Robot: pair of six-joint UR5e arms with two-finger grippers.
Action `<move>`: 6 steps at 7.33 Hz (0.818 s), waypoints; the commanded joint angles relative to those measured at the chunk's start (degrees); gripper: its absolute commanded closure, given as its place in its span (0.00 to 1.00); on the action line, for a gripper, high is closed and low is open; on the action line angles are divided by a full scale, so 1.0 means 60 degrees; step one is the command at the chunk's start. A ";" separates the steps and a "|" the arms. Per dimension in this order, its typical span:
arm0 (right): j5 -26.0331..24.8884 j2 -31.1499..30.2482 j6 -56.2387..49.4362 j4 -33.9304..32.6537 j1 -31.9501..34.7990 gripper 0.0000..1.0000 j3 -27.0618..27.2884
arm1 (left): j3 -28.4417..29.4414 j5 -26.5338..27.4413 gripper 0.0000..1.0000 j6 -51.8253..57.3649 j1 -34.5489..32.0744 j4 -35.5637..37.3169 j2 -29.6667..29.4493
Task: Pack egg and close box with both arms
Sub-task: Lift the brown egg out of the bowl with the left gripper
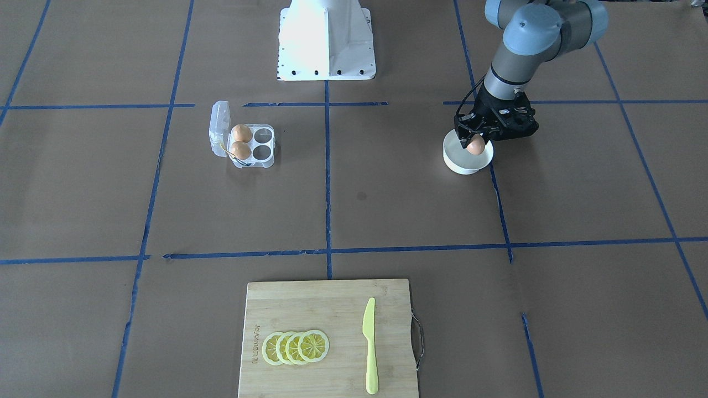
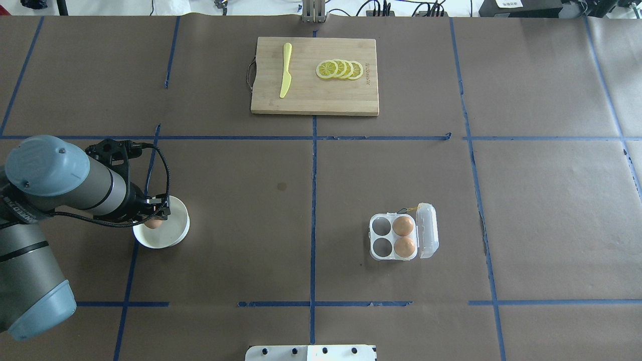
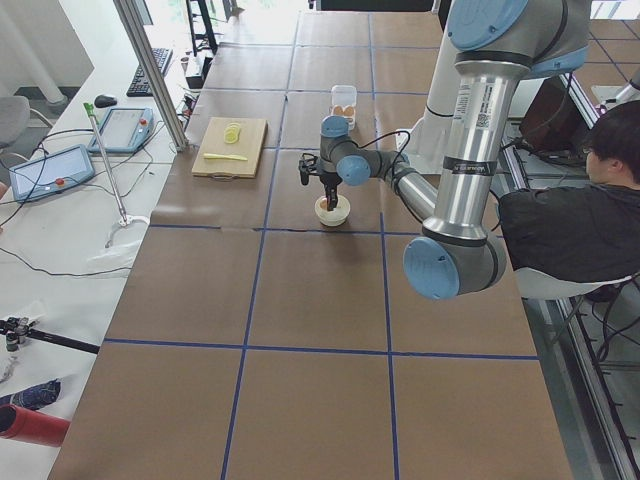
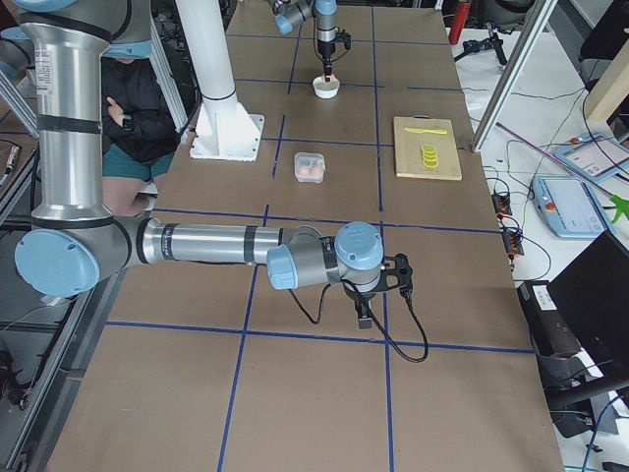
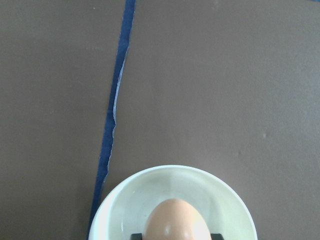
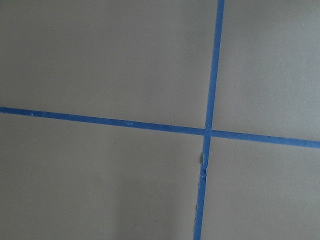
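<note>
Left tool (image 2: 156, 221) is clamped narrow on the egg (image 5: 177, 224), with a dark pad on each side of it at the bottom edge of the left wrist view. The egg sits right between the fingers, over the inside of the white bowl (image 1: 463, 167). Cannot tell if it is clear of the bowl floor. The bowl stands on the robot's left side of the table (image 2: 526, 200), just beside a blue tape line (image 5: 114, 110).

The box (image 2: 381, 236) is on the robot's right of the centre tape line, well apart from the bowl and the left tool. Its lid (image 2: 428, 229) is open and stands up on the side away from the bowl. Two more eggs (image 2: 403, 226) (image 2: 404, 246) fill the two cells next to the lid, and the two cells on the bowl side are bare. Between bowl and box lies brown table with tape lines.

Far side of the table: a wooden cutting board (image 2: 311, 98) with a yellow-green knife (image 2: 285, 75) and a row of lemon slices (image 2: 341, 69), well apart from both the bowl and the box.

Right tool (image 4: 364, 313) hangs well up over the table, well apart from the box. It shows only in the side view, so I cannot tell whether it is wide or narrow. Its wrist camera sees a tape cross on the table. The white robot base (image 1: 326, 44) is at the near edge.
</note>
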 commanded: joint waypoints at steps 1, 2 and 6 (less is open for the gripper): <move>0.0113 0.0000 0.0012 -0.0015 0.0000 0.00 0.0275 | -0.0577 0.0032 1.00 -0.0042 -0.0012 0.0137 -0.0067; 0.0129 0.0000 0.0012 0.0000 0.0000 0.00 0.0263 | -0.0564 0.0032 1.00 -0.0043 -0.0027 0.0108 -0.0794; 0.0333 -0.0057 -0.0003 -0.0030 0.0000 0.00 0.0118 | 0.1332 0.1057 1.00 -0.0247 0.0410 -0.4046 -0.3057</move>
